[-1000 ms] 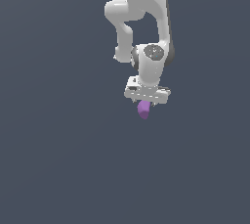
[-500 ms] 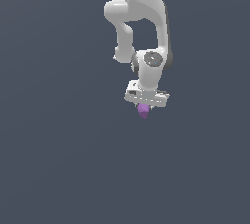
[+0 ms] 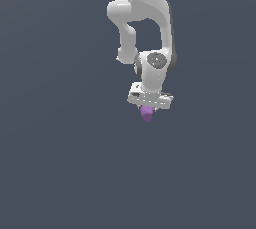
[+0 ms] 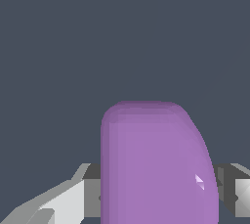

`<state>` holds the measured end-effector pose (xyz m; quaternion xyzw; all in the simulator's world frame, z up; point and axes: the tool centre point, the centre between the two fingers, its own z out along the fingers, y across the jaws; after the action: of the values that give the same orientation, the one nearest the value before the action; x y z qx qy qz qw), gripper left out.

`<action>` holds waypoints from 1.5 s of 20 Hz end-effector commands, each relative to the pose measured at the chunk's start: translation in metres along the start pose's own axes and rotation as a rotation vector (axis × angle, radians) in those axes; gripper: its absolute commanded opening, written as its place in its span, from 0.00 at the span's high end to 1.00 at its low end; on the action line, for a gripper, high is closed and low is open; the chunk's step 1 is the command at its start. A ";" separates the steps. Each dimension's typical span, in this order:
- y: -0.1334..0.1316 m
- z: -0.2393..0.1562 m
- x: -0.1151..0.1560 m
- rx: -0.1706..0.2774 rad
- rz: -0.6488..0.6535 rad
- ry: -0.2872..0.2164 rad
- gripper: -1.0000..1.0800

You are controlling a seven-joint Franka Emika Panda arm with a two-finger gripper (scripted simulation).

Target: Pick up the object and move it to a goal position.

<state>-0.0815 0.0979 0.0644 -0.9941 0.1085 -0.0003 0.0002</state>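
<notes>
Hanging from the one white arm, the gripper is clamped on a single purple piece.

The background is one flat, dark slate-blue field that fills the exterior view from edge to edge. It shows no seam, wall line, furniture or window. The wrist view shows the same even dark tone, and the light is soft and uniform.

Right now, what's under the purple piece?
Beneath the purple piece only plain dark grey background shows. Its upper end is hidden between the gripper jaws.
</notes>
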 end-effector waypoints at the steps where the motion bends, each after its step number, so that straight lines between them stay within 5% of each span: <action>1: 0.000 -0.001 0.001 0.000 0.000 0.000 1.00; 30: 0.029 -0.080 0.108 0.000 0.001 -0.001 1.00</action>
<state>0.0155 0.0471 0.1429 -0.9940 0.1092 -0.0002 0.0002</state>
